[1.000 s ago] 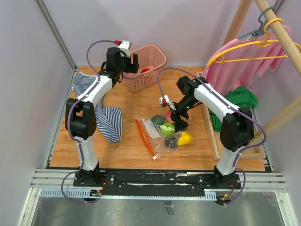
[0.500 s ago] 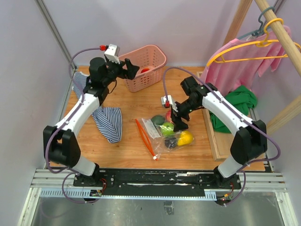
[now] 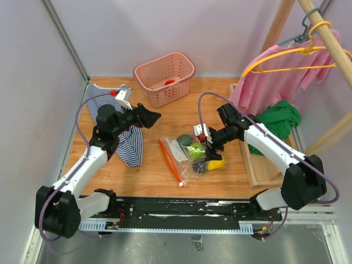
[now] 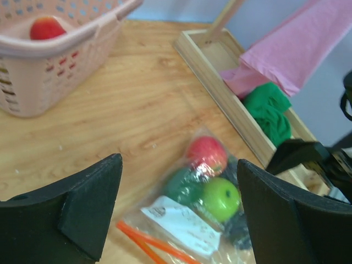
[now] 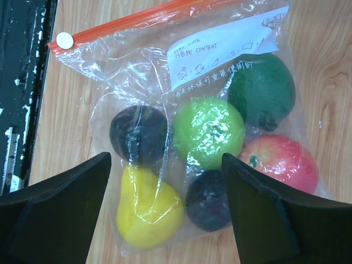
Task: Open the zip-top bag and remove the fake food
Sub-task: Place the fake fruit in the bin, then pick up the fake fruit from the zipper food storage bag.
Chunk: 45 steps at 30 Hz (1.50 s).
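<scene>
- Left claw (image 3: 148,116) had swung off the basket (image 3: 175,89) at 12 o'clock and stayed high, finishing at 10 o'clock of the bag (image 3: 177,149). The right claw (image 3: 212,142) had stayed over the fruit (image 3: 196,150).
- Both claws stood spread wide, gripping nothing.
- The bag lay flat mid-table and looked unzipped, with the fruit bunched toward its 3 o'clock end.
- The zip strip (image 3: 169,160) ran from 11 to 5 o'clock along the bag's 9 o'clock edge, with its white tab (image 3: 180,184) at the 5 o'clock end. That put the mouth facing the left arm and the long axis roughly 9 to 3.
- Best play looked like this: the right claw shifts toward 9 o'clock and pinches plastic just behind the strip, not a fruit.
- The left claw then takes the other side of the mouth and pulls it wider, keeping low so the bag doesn't lift.
</scene>
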Tool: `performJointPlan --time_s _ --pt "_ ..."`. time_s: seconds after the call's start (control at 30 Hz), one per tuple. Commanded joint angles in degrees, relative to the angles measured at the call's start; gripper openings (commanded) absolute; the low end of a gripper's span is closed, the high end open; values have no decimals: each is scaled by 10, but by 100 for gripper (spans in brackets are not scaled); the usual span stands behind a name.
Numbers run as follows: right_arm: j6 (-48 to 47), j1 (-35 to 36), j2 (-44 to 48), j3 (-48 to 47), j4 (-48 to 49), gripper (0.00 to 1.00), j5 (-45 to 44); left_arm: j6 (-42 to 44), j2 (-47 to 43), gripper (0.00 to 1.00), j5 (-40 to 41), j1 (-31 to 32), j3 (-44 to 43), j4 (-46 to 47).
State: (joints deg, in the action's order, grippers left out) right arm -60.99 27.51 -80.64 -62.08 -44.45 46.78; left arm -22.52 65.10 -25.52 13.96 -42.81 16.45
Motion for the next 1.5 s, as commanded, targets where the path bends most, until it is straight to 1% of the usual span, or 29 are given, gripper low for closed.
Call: performJointPlan --time_s 0.0,0.2,0.33,0.43,0.47,0.57,0.6,0.67,0.73,0.8,0.87,0.97,1.07,1.13,1.2,1.47 --pt "-22 12 10 16 42 83 11 -51 -70 87 -34 -4 59 13" --pt "-2 28 23 29 73 83 9 -100 -142 80 -51 -3 156 5" --pt "48 53 31 30 104 82 25 -133 -169 60 -65 -3 214 -2" --pt "113 84 23 20 127 82 44 -162 -189 48 -70 -2 248 -1" --pt "158 96 20 18 145 82 47 -169 -196 45 -67 -2 260 -1" --pt "284 134 6 17 220 80 23 -182 -213 42 -50 4 286 -10" --pt "321 146 -2 14 240 80 7 -184 -214 39 -44 6 292 -14" --pt "405 169 -20 3 272 79 -47 -187 -213 38 -30 13 300 -19" --pt "460 192 -41 -14 281 78 -107 -189 -208 37 -18 21 305 -19" --pt "527 221 -55 -21 305 78 -199 -186 -198 35 -6 27 308 -25" --pt "581 257 -65 -23 324 79 -316 -183 -195 35 6 29 310 -37" --pt "619 310 -88 -40 321 80 -455 -181 -201 35 20 29 321 -49" --pt "631 342 -115 -58 313 84 -537 -187 -215 35 29 29 334 -52" --pt "636 354 -136 -65 309 85 -573 -193 -226 35 34 29 342 -52" --pt "635 357 -151 -73 300 85 -590 -198 -235 35 35 29 350 -50" --pt "633 368 -186 -85 283 82 -596 -208 -242 35 4 30 359 -37"
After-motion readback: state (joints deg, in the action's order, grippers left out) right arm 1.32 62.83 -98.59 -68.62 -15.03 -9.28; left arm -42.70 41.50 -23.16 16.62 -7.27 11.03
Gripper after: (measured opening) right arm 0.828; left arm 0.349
